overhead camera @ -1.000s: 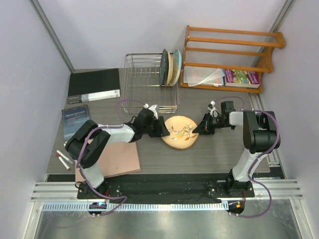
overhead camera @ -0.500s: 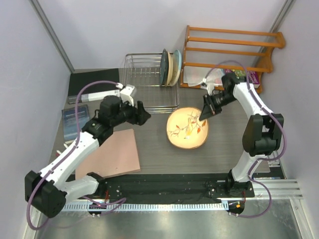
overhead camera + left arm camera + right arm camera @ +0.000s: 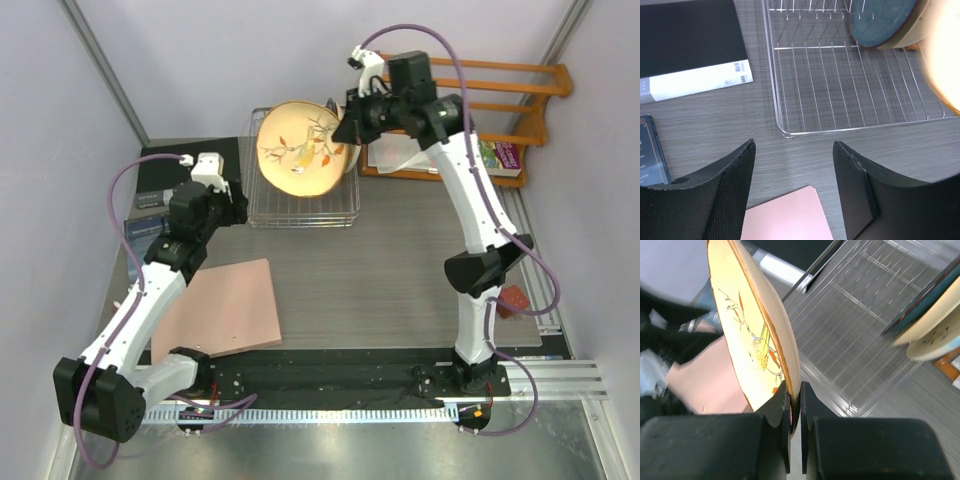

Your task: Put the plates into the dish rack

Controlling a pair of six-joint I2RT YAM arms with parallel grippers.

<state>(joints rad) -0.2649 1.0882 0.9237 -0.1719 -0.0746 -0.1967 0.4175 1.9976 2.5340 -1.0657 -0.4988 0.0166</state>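
The right gripper (image 3: 349, 124) pinches the rim of the orange-yellow plate with the branch motif (image 3: 299, 150) at the plate's 3 o'clock edge in the top view; in the right wrist view its fingers (image 3: 783, 402) press on either side of the rim. The plate is held on edge in the air, painted face towards the arms, over the back half of the dish rack (image 3: 300, 207), which sits at 12 o'clock on the table. Three more plates stand upright at the rack's 3 o'clock side, the dark teal plate (image 3: 880, 22) in front of a cream plate (image 3: 932, 317) and a light blue one. The left gripper (image 3: 792, 150) hangs with its fingers spread and nothing between them, near the rack's 8 o'clock corner, above a pink mat (image 3: 225, 310)
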